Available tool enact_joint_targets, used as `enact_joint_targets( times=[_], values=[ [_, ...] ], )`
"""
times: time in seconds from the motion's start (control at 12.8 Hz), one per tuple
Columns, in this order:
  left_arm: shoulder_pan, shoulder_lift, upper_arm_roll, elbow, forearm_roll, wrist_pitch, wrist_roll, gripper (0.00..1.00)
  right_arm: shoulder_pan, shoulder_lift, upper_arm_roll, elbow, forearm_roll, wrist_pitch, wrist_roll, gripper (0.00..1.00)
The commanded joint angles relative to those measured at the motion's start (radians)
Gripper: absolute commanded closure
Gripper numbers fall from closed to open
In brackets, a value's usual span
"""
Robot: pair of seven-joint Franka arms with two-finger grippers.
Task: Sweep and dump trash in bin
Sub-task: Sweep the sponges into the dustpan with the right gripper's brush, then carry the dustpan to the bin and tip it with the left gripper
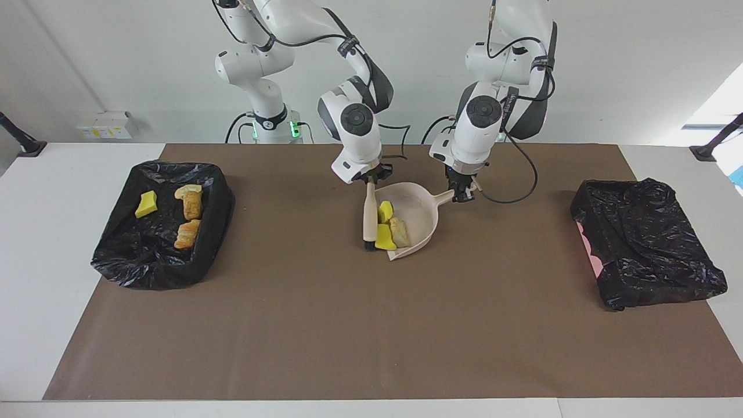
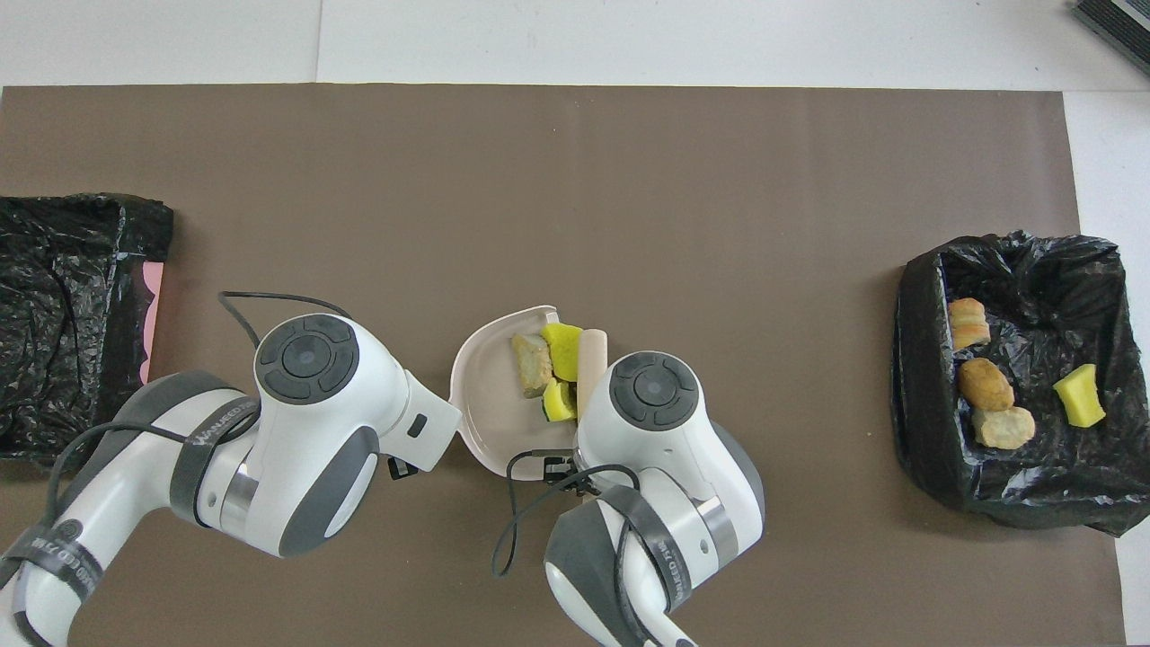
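Observation:
My right gripper [image 1: 371, 180] is shut on the handle of the beige brush [image 1: 368, 216], whose bristles rest at the open lip of the beige dustpan [image 1: 419, 212]. My left gripper [image 1: 463, 194] is shut on the dustpan's handle. Three pieces of trash lie in the pan beside the brush: two yellow lumps [image 1: 385, 212] [image 1: 384, 238] and a tan chunk [image 1: 400, 231]. The overhead view shows the pan [image 2: 485, 404], the brush [image 2: 590, 359] and the tan chunk [image 2: 532, 363]; both grippers are hidden under their wrists there.
A black-bagged bin [image 1: 216, 212] toward the right arm's end of the table holds several more pieces, yellow [image 1: 146, 204] and bread-like [image 1: 187, 233]; it also shows in the overhead view [image 2: 916, 359]. A second black-bagged bin [image 1: 644, 244] stands at the left arm's end.

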Motion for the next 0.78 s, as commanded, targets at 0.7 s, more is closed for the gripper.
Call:
enact_joint_targets(
  times=[0.7],
  values=[
    [0.019, -0.027, 0.011, -0.032, -0.027, 0.03, -0.186, 1.0, -0.101, -0.142, -0.011, 0.019, 0.007, -0.152, -0.064, 1.0]
  ],
)
